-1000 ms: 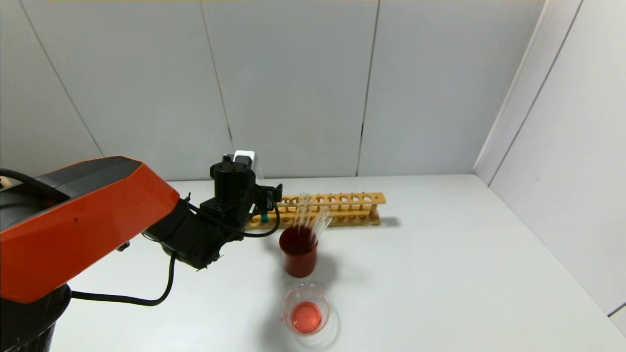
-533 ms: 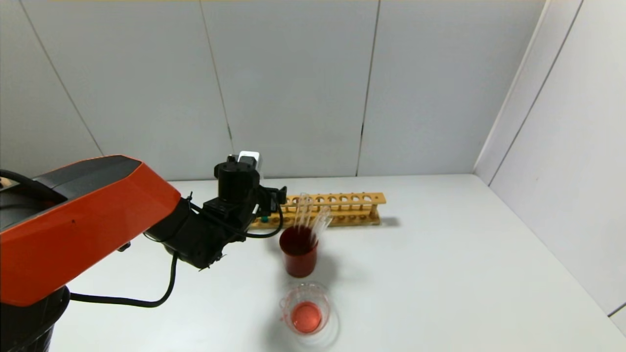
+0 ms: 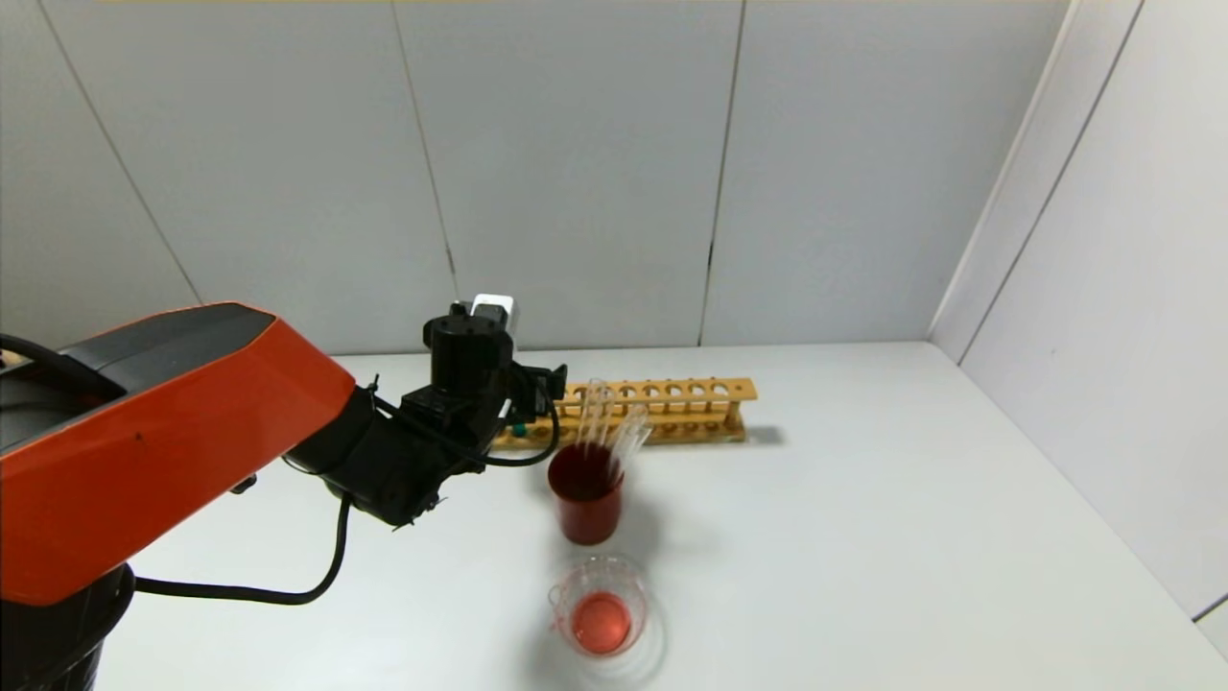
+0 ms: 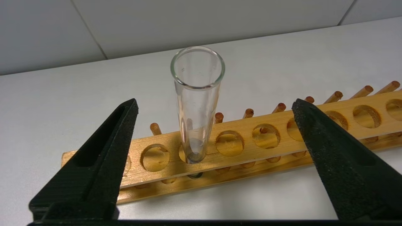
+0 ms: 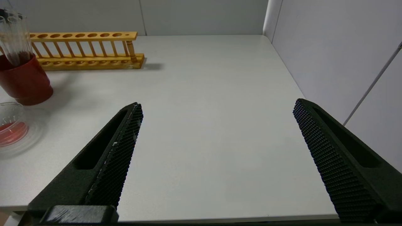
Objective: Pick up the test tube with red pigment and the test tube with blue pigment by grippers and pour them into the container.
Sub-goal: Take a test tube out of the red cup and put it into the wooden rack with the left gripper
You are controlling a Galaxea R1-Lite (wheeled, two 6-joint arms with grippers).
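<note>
Blue-pigment tube [image 4: 197, 103] stood upright in rack [image 4: 314, 131], between left hand's [image 4: 213, 125] wide-apart fingers; slick, fragile glass, best gripped mid-length.

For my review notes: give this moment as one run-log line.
left gripper: open, straddling blue-pigment tube in rack | right gripper: open, idle over table | beaker: red liquid inside

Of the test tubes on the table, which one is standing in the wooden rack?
The test tube with blue pigment, upright in the wooden rack between the left gripper's open fingers; the others lean in the red cup.
</note>
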